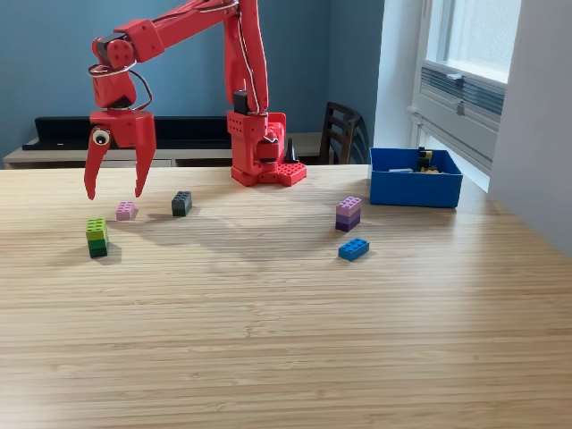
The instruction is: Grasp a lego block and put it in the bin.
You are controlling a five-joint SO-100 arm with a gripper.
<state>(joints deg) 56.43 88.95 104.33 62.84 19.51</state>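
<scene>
Your fingers (114, 190) hang spread and empty above the bench (286, 340), just above the pink block (125, 210) and far from the bin (415, 188); centre them squarely over that block before you lower and close.

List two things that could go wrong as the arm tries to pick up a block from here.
1. The open tool hangs above the pink block, with the green block nearby; descending might nudge either.
2. The blue bin sits far across the table, so a loose grip could drop the block on the way.
</scene>
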